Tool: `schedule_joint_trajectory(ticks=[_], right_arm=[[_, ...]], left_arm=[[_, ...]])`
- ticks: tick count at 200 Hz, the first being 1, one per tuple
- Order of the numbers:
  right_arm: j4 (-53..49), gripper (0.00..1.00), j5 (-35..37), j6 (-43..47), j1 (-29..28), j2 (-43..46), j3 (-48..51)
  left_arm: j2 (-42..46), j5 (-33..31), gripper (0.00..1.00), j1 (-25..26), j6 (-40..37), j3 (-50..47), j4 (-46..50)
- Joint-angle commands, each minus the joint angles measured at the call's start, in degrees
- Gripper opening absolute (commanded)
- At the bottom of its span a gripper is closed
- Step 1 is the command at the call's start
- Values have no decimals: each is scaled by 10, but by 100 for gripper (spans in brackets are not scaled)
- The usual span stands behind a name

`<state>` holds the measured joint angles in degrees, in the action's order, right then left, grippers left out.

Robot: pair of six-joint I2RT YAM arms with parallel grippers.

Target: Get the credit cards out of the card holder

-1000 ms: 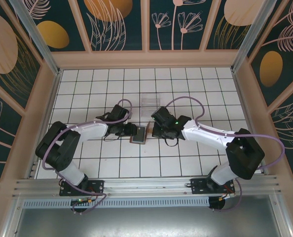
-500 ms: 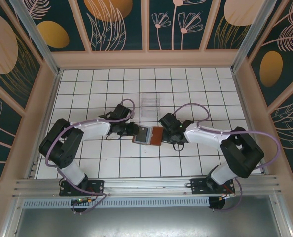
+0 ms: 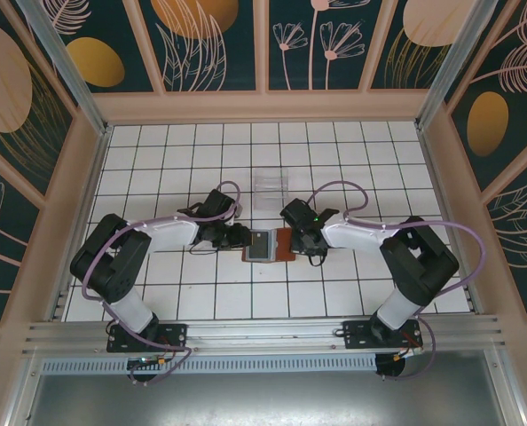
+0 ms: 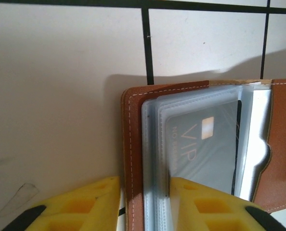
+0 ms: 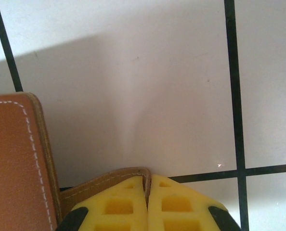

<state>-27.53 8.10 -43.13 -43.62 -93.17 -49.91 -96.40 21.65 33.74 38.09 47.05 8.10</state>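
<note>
1. Left wrist view: the left tool [image 4: 145, 207], partly closed, is around the wallet's [image 4: 133, 144] brown cover and first plastic sleeves [image 4: 152, 159].
2. The right tool [image 5: 147, 204], pinched almost shut, holds the wallet's thin leather flap [image 5: 104, 185].
3. A grey card [image 4: 203, 144] sits sleeved just ahead of the left tool.
4. Cards are probably light, stiff and slick, and the sleeves floppy. Pinch the card's edge at the sleeve's opening.

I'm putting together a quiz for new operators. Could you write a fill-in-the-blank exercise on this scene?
1. The card holder lies ___ on the table.
2. The grey card inside its clear sleeve reads ___.
3. The right gripper is shut on the holder's little brown closing ___.
Missing words: open; VIP; tab.
</note>
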Motion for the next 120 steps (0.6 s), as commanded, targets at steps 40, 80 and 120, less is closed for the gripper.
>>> schedule_joint_trajectory(ticks=[40,80,120], right_arm=[[-115,31,57,-3,12,55,-20],[-130,37,22,14,14,79,-108],[-32,37,-118,21,17,57,-137]], left_arm=[[63,-42,38,3,-4,7,30],[77,-55,37,3,-32,23,52],[46,3,34,3,-32,48,28]])
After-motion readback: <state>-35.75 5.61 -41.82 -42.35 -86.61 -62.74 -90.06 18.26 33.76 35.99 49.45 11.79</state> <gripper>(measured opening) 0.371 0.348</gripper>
